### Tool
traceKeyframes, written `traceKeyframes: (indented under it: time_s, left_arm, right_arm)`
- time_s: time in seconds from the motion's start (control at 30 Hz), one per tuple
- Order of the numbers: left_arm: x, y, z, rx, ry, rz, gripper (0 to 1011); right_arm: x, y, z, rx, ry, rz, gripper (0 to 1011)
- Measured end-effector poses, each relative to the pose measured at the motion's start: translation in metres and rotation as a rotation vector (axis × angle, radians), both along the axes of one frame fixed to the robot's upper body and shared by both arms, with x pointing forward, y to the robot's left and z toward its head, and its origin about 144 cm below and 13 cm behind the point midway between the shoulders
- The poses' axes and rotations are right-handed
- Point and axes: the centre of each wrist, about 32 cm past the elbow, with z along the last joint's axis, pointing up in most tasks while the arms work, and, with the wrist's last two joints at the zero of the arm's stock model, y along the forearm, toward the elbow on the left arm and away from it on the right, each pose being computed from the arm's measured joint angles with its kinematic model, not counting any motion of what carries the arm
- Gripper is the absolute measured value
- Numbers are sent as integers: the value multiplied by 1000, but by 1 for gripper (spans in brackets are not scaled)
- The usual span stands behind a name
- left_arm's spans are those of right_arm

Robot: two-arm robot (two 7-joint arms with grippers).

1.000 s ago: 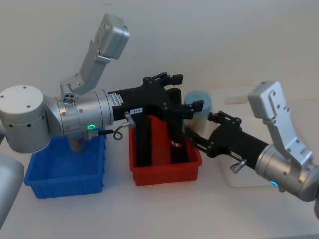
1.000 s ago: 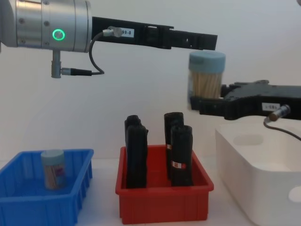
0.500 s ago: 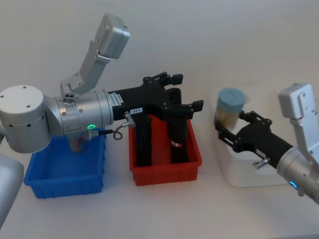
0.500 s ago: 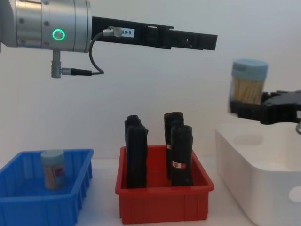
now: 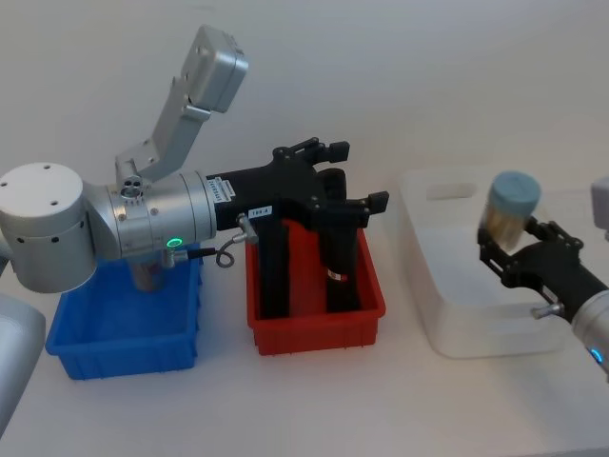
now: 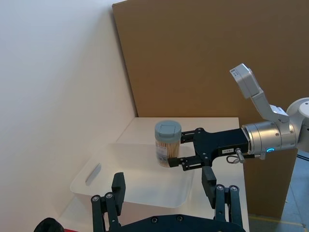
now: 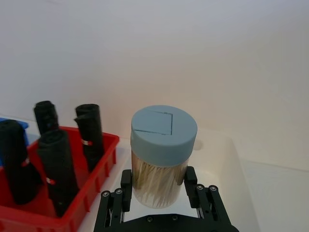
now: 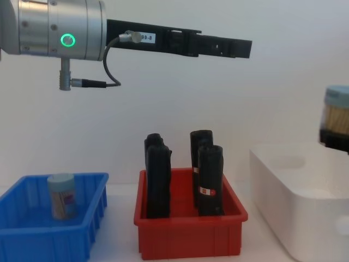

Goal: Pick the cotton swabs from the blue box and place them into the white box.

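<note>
right tool [image 5: 502,249] gripping cotton swabs jar [image 5: 509,211] above white box [image 5: 476,338] | left tool [image 5: 354,176] spread, empty | risk: release from height tips jar

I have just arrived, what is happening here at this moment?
The right end effector holds a jar of cotton swabs upright above the white box, not yet lowered into it. The left end effector hangs open and empty, high over the red bin of black cylinders. A second jar stands in the blue box.
</note>
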Motion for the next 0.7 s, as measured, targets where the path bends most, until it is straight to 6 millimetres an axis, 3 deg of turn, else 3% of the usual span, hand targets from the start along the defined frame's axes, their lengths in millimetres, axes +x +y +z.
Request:
traceKeyframes:
  time_s: [0.2,0.47,0.7]
  left_arm:
    - [0,0,0,0,0,0,1004]
    - [0,0,0,0,0,0,1004]
    - [0,0,0,0,0,0,1004]
  right_arm:
    - [4,-12,-13,16,38,-98,657]
    - [9,-24,-27,37,74,-170,908]
    - [12,-28,-32,53,77,-190,1001]
